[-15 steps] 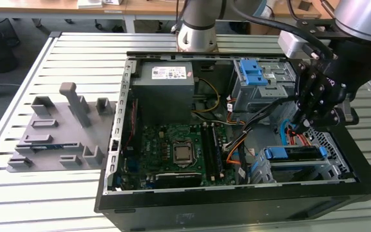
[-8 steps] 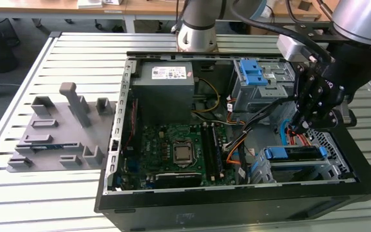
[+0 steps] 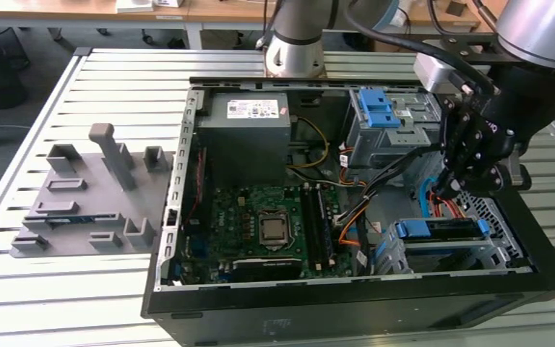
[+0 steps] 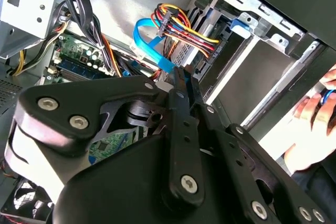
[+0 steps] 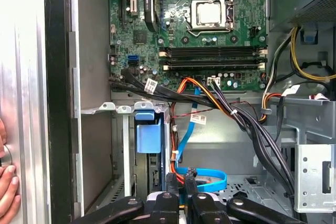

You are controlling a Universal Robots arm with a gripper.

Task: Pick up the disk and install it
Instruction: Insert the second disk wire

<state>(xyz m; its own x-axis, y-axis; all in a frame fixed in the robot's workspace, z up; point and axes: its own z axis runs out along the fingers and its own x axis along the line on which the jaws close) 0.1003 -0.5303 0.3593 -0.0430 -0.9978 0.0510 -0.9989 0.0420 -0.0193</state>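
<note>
The disk (image 3: 438, 230) sits in the lower drive bay at the open computer case's near corner, on the exterior view's right, with its blue bracket facing up. Its blue tab shows in both wrist views (image 5: 148, 132) (image 4: 242, 24). My gripper (image 3: 445, 191) hangs just above and behind that bay, among the cables. Its fingers (image 4: 183, 85) are closed on a blue flat cable. In the first wrist view the gripper (image 5: 180, 180) has its tips on the blue flat cable (image 5: 207, 178), beside the disk's tab.
The case holds a power-supply box (image 3: 248, 119), a motherboard (image 3: 268, 217), a grey cage with blue clips (image 3: 389, 116) and bundles of cables (image 5: 236, 114). A grey fixture (image 3: 84, 195) lies on the slatted table. A person's hand (image 4: 315, 114) rests outside the case wall.
</note>
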